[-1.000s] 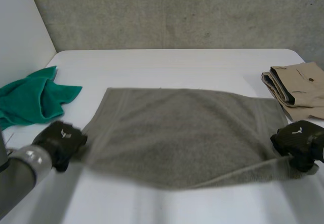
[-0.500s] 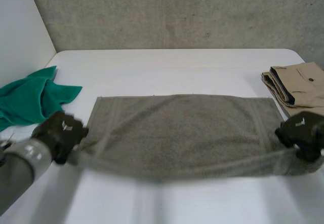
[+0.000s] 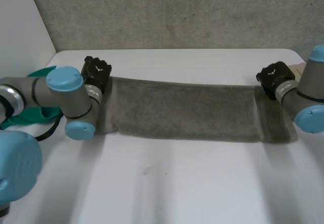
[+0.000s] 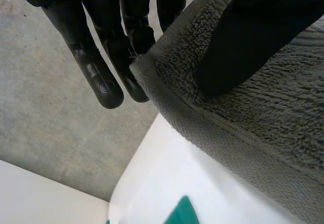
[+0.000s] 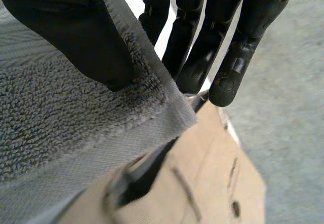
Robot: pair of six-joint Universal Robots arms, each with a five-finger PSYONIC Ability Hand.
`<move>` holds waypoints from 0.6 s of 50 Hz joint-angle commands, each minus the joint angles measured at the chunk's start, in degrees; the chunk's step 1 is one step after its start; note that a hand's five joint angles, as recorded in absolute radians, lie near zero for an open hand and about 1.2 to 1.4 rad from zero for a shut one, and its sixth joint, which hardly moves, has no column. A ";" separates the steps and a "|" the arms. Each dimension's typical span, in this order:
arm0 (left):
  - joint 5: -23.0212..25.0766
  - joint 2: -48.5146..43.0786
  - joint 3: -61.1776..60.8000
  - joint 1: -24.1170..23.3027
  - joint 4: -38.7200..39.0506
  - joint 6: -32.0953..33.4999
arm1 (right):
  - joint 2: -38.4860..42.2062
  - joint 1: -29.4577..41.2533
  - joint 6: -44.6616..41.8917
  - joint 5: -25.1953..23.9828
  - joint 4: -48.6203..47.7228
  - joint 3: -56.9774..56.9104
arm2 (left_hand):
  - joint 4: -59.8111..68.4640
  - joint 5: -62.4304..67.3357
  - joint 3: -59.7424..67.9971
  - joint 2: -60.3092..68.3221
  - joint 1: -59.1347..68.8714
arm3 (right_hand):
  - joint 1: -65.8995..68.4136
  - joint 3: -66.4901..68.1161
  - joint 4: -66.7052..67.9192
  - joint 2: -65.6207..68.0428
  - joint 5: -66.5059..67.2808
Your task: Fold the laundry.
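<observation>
A grey towel lies across the middle of the white table as a long band, doubled over on itself. My left hand is at the towel's far left corner. In the left wrist view that hand is shut on the towel, its thumb on top and the fingers underneath. My right hand is at the far right corner. Its thumb likewise pinches the towel against the fingers.
A green cloth lies crumpled at the table's left edge, partly behind my left arm; a tip of the green cloth shows below the towel's corner. Folded tan trousers lie at the right edge, just beyond my right hand. A concrete wall backs the table.
Both hands have carried the towel's near edge away from me and over to its far edge, doubling the towel. Both arms now reach out over the table.
</observation>
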 commanded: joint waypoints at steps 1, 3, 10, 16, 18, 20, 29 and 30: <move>0.59 -5.68 4.83 -0.79 1.66 0.17 | 7.56 1.17 -0.17 3.67 -2.59 -9.29 | -19.94 -16.89 -19.41 -19.69 -16.81 | -46.54 -57.76 -58.22 -57.48 -57.33; 0.41 -5.60 3.87 -1.67 2.71 0.17 | 8.09 1.69 0.18 4.37 -2.59 -10.35 | -58.88 -55.84 -58.36 -58.64 -55.76 | -46.54 -57.76 -58.22 -57.48 -57.33; 0.15 2.65 -6.31 -3.17 8.69 -0.44 | 1.87 1.87 6.59 6.22 -2.15 -7.11 | -58.88 -55.84 -58.36 -58.64 -55.76 | -46.54 -57.76 -58.22 -57.48 -57.33; 0.06 12.85 -18.44 -3.25 10.72 -1.14 | -13.51 1.26 14.24 3.24 0.48 7.21 | -58.88 -55.84 -58.36 -58.64 -55.76 | -46.54 -57.76 -58.22 -57.48 -57.33; 0.15 16.19 -23.37 -3.43 10.45 -1.76 | -16.41 0.64 15.04 1.57 1.71 10.99 | -58.88 -55.84 -58.36 -58.64 -55.76 | -46.54 -57.76 -58.22 -57.48 -57.33; 0.06 18.13 -26.53 -3.43 10.37 -2.20 | -19.84 -1.55 15.48 -0.72 3.91 16.53 | -58.88 -55.84 -58.36 -58.64 -55.76 | -46.54 -57.76 -58.22 -57.48 -57.33; 0.76 28.06 -40.52 -3.61 10.63 -7.73 | -22.49 -6.39 15.65 -7.84 5.42 31.83 | -58.88 -55.84 -58.36 -58.64 -55.76 | -41.75 -52.97 -53.43 -52.69 -52.54; 0.76 28.15 -40.96 -3.61 10.63 -8.08 | -22.49 -6.91 15.48 -8.10 3.93 33.32 | -58.88 -55.84 -58.36 -58.64 -55.76 | -40.75 -51.97 -52.43 -51.69 -51.53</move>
